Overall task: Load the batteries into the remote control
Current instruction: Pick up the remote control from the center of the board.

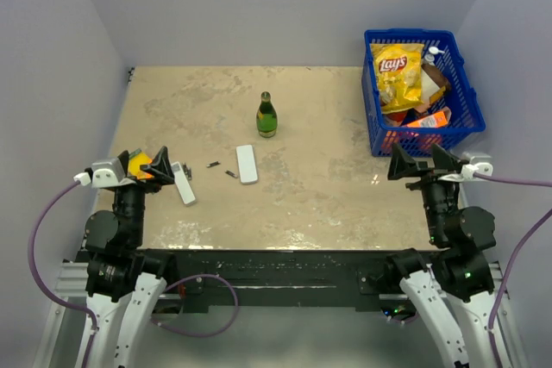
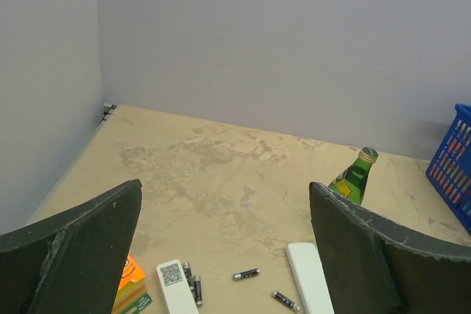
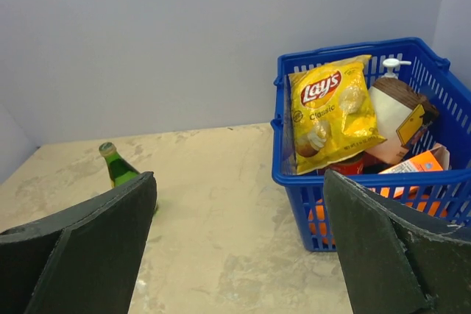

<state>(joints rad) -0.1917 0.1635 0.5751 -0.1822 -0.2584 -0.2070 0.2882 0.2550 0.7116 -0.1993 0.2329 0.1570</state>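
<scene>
Two white bars lie on the table: a plain one (image 1: 247, 164) (image 2: 310, 277) and one with a QR label (image 1: 183, 184) (image 2: 175, 288). I cannot tell which is the remote body. Two small dark batteries (image 2: 246, 275) (image 2: 285, 301) lie loose between the bars, and they also show in the top view (image 1: 212, 164) (image 1: 231, 175). Two more batteries (image 2: 193, 282) lie against the QR bar. My left gripper (image 1: 145, 165) (image 2: 223, 185) is open and empty, above the table just left of the QR bar. My right gripper (image 1: 423, 161) (image 3: 239, 174) is open and empty at the near right.
A green bottle (image 1: 267, 116) (image 2: 353, 178) (image 3: 118, 167) stands upright behind the plain bar. A blue basket (image 1: 418, 137) (image 3: 294, 182) with a chips bag (image 1: 398, 71) and other items stands at the back right. An orange card (image 2: 129, 273) lies under my left gripper.
</scene>
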